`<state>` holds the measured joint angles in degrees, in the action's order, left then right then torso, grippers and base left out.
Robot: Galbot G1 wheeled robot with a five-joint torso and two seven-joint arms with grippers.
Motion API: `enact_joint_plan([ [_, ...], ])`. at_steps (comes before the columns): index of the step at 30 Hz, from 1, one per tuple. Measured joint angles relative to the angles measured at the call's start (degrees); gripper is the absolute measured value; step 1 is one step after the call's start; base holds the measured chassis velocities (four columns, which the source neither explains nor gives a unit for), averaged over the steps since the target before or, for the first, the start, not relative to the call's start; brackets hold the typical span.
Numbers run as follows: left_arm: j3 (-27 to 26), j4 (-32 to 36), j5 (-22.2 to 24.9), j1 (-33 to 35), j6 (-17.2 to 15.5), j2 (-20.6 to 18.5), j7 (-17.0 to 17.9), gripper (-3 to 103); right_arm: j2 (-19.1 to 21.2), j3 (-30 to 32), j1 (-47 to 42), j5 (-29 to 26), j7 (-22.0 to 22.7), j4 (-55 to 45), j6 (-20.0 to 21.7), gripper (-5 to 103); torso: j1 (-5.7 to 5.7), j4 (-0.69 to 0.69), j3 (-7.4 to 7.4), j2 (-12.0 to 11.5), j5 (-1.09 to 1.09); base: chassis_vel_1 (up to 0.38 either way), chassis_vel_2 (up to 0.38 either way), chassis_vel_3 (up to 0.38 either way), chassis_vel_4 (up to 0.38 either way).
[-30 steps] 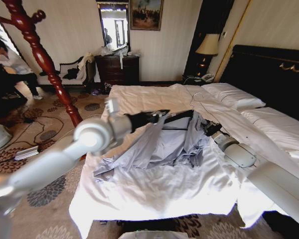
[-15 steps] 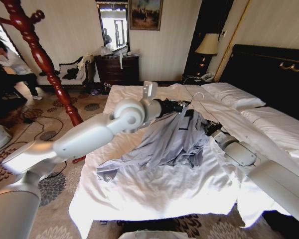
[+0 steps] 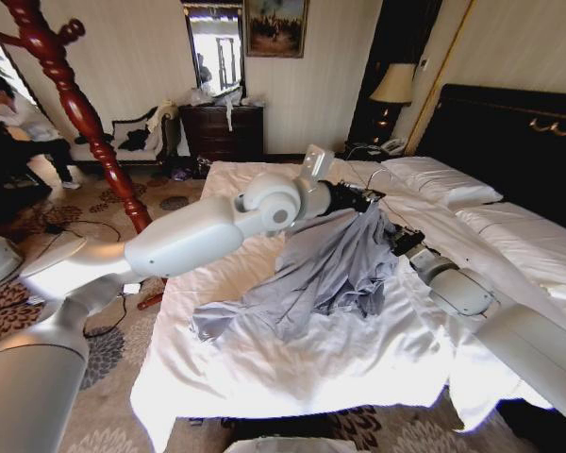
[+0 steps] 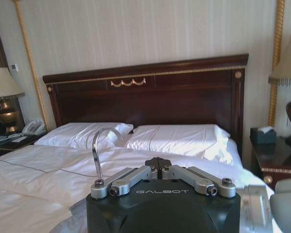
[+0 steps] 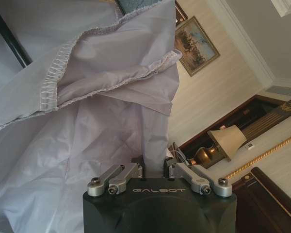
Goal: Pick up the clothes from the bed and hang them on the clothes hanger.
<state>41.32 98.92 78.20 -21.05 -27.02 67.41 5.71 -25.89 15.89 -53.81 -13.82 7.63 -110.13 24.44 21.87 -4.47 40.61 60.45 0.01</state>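
A: Where is the garment?

B: The clothes are a light blue-grey heap, partly lifted above the bed. The upper part is pulled up to a peak near the middle of the bed, and the lower part trails down across the white sheet toward the foot.

A: What holds it up?

B: The left tool reaches across from the left, and its fingers are pressed together by the clothes hanger. The silver hook stands up just beside the fingers, with the white pillows and dark headboard behind it.

A: And the other arm?

B: The right tool comes in from the right side of the bed, right against the hanging fabric. In its wrist view the fingers are nearly together, pinching a fold of the clothes, which drape all around it.

A: Anything else nearby?

B: A red wooden coat stand rises on the carpet to the left of the bed.
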Motion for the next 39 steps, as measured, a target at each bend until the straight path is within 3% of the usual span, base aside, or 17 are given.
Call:
enact_joint_plan([
  [5, 0.3, 2.0, -0.4, 0.5, -1.5, -1.9, -0.5, 0, 0.5, 2.5, -2.6, -0.8, -0.1, -1.5, -0.1, 18, 0.00, 0.02, 0.00, 0.0, -0.02, 0.000, 0.000, 0.000, 0.000],
  [8, 0.5, 4.6, -2.4, 0.7, -2.1, -3.9, -0.6, 16, 0.6, 3.7, -4.3, -7.3, 0.4, -3.2, 0.1, 18, 0.00, 0.00, 0.00, 0.0, -0.02, 0.000, 0.000, 0.000, 0.000],
  [10, 1.0, 5.5, -4.0, 0.6, -2.1, -4.5, -0.7, 16, 0.5, 3.9, -4.7, -9.9, 0.8, -3.8, 0.5, 18, 0.00, 0.00, 0.00, 0.0, -0.02, 0.000, 0.000, 0.000, 0.000],
  [13, 2.3, 7.3, -9.0, -0.2, -1.0, -6.2, -1.6, 33, 0.0, 4.1, -5.2, -12.7, 1.2, -4.2, 0.6, 18, 0.00, 0.02, 0.00, 0.0, -0.02, 0.000, 0.000, 0.000, 0.000],
  [15, 2.4, 8.3, -10.3, -0.3, -0.2, -6.8, -1.7, 38, -0.2, 4.1, -5.3, -13.4, 1.4, -4.3, 0.6, 18, 0.00, 0.00, 0.00, 0.0, -0.02, 0.000, 0.000, 0.000, 0.000],
  [17, 1.3, 10.1, -10.5, 0.2, 0.9, -7.8, -0.8, 50, -0.6, 4.4, -5.5, -14.6, 1.9, -4.5, 0.4, 18, 0.00, -0.01, 0.00, 0.0, -0.02, 0.000, 0.000, 0.000, 0.000],
  [22, -3.3, 14.5, -7.5, 2.2, 2.7, -11.0, 1.7, 60, -0.7, 5.4, -6.2, -14.1, 2.2, -4.5, 0.1, 18, 0.00, -0.01, 0.00, 0.0, -0.02, 0.000, 0.000, 0.000, 0.000],
  [25, -10.0, 19.1, -3.7, 5.9, 3.6, -18.1, 3.3, 77, -0.7, 6.5, -7.4, -10.8, 2.3, -3.4, -0.7, 18, 0.01, -0.02, 0.00, 0.0, -0.02, 0.000, 0.000, 0.000, 0.000],
  [26, -12.0, 20.3, -3.0, 7.2, 3.8, -20.8, 3.4, 77, -0.7, 7.0, -7.8, -10.2, 2.3, -3.1, -1.1, 18, 0.00, -0.01, 0.00, 0.0, -0.02, 0.000, 0.000, 0.000, 0.000],
  [27, -15.4, 22.1, -1.7, 9.7, 3.9, -25.0, 3.5, 84, -1.0, 7.5, -8.5, -9.5, 2.3, -2.9, -1.8, 18, 0.00, 0.00, 0.00, 0.0, -0.03, 0.000, 0.000, 0.000, 0.000],
  [28, -15.4, 22.1, -1.7, 9.7, 3.9, -25.0, 3.5, 84, -1.0, 7.5, -8.5, -9.5, 2.3, -2.9, -1.8, 18, 0.00, 0.00, 0.00, 0.0, -0.03, 0.000, 0.000, 0.000, 0.000],
  [30, -22.6, 24.8, -0.1, 15.7, 3.9, -31.2, 3.0, 94, -1.4, 8.0, -9.3, -8.0, 2.3, -2.7, -2.8, 18, 0.00, 0.04, 0.00, 0.0, -0.05, 0.000, 0.000, 0.000, 0.000],
  [32, -31.8, 26.1, 0.3, 24.0, 4.0, -38.5, 1.5, 97, -1.8, 8.3, -9.8, -6.0, 2.3, -2.6, -3.5, 18, -0.01, 0.00, -0.01, 0.0, -0.07, 0.000, 0.000, 0.000, 0.000],
  [34, -34.6, 26.2, 0.3, 26.8, 4.0, -40.9, 0.9, 99, -2.0, 8.5, -10.0, -5.1, 2.3, -2.5, -3.7, 18, -0.01, 0.01, 0.00, 0.0, -0.05, 0.000, 0.000, 0.000, 0.000],
  [36, -44.5, 26.2, -1.4, 39.3, 5.8, -50.0, -1.2, 100, -2.8, 9.5, -10.8, -1.3, 2.3, -2.3, -4.5, 18, 0.00, 0.07, -0.01, 0.0, -0.07, 0.000, 0.000, 0.000, 0.000],
  [38, -50.7, 26.3, -3.3, 49.5, 8.0, -54.8, -2.0, 100, -3.5, 10.4, -11.2, 2.4, 2.3, -1.8, -5.6, 18, -0.01, 0.02, -0.01, 0.0, -0.03, 0.000, 0.000, 0.000, 0.000],
  [39, -50.7, 26.3, -3.3, 49.5, 8.0, -54.8, -2.0, 100, -3.5, 10.4, -11.2, 2.4, 2.3, -1.8, -5.6, 18, -0.01, 0.02, -0.01, 0.0, -0.03, 0.000, 0.000, 0.000, 0.000],
])
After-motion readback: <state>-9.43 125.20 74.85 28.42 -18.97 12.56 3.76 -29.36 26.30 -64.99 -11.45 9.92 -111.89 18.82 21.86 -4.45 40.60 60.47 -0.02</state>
